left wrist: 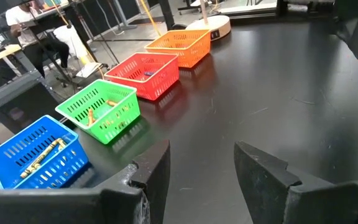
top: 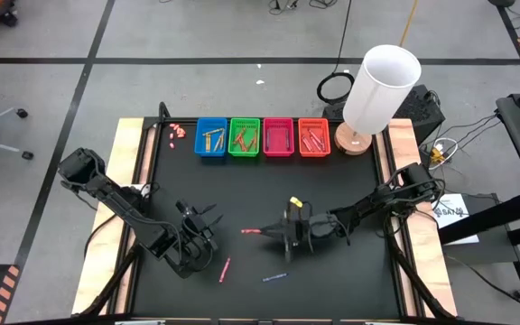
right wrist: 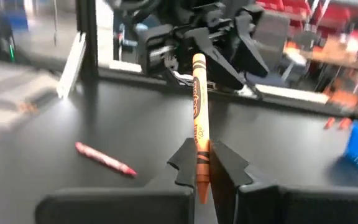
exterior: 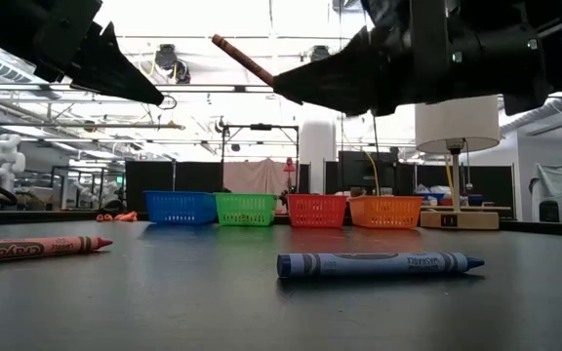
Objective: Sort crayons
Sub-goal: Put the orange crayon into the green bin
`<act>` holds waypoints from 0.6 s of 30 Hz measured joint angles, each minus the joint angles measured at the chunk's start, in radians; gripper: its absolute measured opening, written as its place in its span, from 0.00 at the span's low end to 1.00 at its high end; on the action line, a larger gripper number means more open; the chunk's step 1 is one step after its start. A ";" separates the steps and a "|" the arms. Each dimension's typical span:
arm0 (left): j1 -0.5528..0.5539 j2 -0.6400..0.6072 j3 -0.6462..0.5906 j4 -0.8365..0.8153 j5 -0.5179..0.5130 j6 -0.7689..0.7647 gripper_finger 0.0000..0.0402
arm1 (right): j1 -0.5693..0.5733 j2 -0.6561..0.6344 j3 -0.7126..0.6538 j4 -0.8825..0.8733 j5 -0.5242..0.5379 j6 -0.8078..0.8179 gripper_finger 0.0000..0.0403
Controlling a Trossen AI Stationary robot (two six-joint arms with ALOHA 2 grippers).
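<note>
Clamped between the fingers of the right gripper [right wrist: 202,167], an orange crayon [right wrist: 199,109] stood above mid-table; the left gripper [left wrist: 197,168] waited, fingers apart, near the front-left. We judged it should travel level to the green basket [top: 314,137] at the far edge, releasing low.
</note>
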 joint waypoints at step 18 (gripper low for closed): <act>0.000 0.000 0.000 0.022 0.020 0.001 0.44 | -0.176 0.000 0.114 -0.040 0.087 0.375 0.02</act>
